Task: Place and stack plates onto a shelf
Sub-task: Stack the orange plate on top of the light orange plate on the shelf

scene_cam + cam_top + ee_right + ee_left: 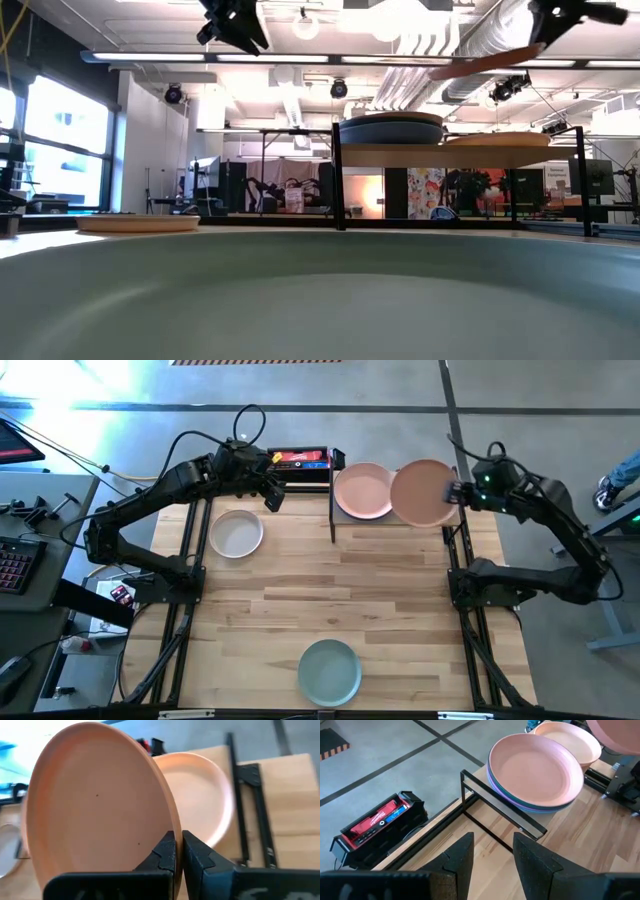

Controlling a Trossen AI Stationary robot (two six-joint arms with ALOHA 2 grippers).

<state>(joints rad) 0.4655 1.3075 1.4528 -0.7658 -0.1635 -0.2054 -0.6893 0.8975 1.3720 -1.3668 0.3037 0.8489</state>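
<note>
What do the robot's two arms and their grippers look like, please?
Both are dark, jointed arms with black cables looping along them. The left gripper has two blocky, matte black fingers. The right gripper has similar black fingers, and a small green light glows on that arm's wrist.

I count two arms, each with one claw: the left claw [272, 495] at upper left of the overhead frame, the right claw [452, 491] at upper right. One shelf [335, 520] sits at top centre. Plates I can tally: one salmon plate [424, 492] in the right claw, one cream plate [236, 533] and one sage green plate [329, 671] on the surface, and one orange-tan plate [575, 740] on the shelf. The pink-topped stack [535, 770] shows at least three layers from the left wrist camera. One red-and-black case [298, 458] sits beyond the surface.
</note>
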